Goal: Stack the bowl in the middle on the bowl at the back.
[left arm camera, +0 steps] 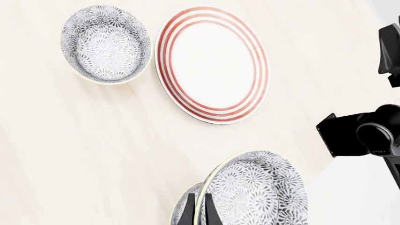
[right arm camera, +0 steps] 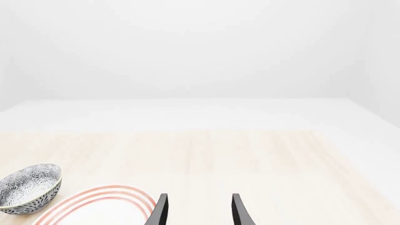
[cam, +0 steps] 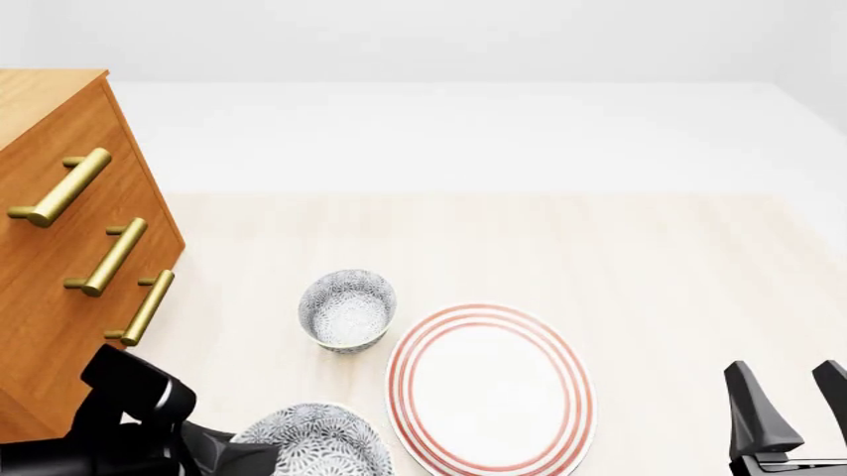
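Observation:
The bowl at the back (cam: 347, 309) (left arm camera: 106, 44) (right arm camera: 28, 187) is a small speckled grey-and-white bowl standing upright on the pale wooden table. Another, the bowl in the middle (cam: 317, 444) (left arm camera: 259, 190), is at the near edge of the front view. My left gripper (cam: 249, 459) (left arm camera: 200, 208) is shut on that bowl's rim, with one finger inside and one outside. The bowl looks tilted in the left wrist view. My right gripper (cam: 790, 412) (right arm camera: 198, 211) stands open at the near right, holding nothing.
A large white plate with red rings (cam: 490, 387) (left arm camera: 212, 63) (right arm camera: 100, 204) lies just right of both bowls. A wooden drawer cabinet with brass handles (cam: 66, 258) stands along the left side. The right arm (left arm camera: 366, 133) shows in the left wrist view.

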